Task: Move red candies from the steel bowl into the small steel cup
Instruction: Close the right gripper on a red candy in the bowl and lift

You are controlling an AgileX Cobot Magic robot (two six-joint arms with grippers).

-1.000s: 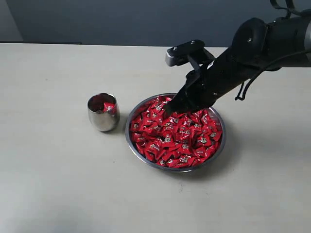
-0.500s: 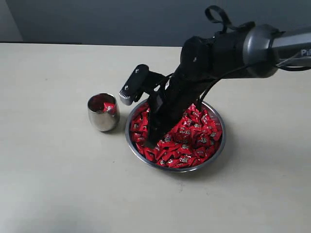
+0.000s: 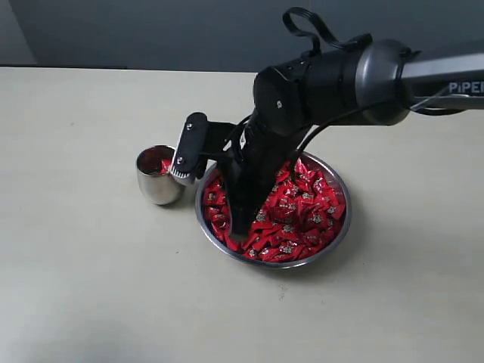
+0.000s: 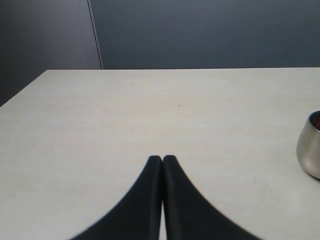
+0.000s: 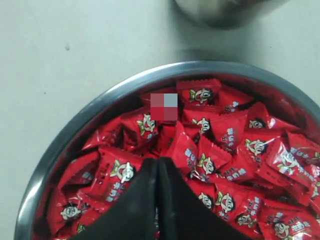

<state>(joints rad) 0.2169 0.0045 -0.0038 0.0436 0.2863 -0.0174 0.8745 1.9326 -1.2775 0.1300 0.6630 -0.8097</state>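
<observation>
The steel bowl (image 3: 344,227) is heaped with red candies (image 3: 302,212). To its left stands the small steel cup (image 3: 159,178), with a few red candies inside. My right gripper (image 3: 240,231) points down into the bowl's front left part. In the right wrist view its fingertips (image 5: 157,161) are pressed together above the red candies (image 5: 235,135), with nothing showing between them, and the bowl rim (image 5: 100,107) and the cup (image 5: 220,12) lie beyond. My left gripper (image 4: 162,158) is shut and empty over bare table, with the cup (image 4: 311,145) off to one side.
The pale table (image 3: 83,287) spreads out round the bowl and cup. A dark wall runs behind its far edge. The right arm's black forearm (image 3: 325,83) reaches over the bowl's back half.
The right arm has swung from the bowl's back edge toward the cup side, turning its wrist. Its shut tips now hover above the front left candies. The cup and bowl have not moved.
</observation>
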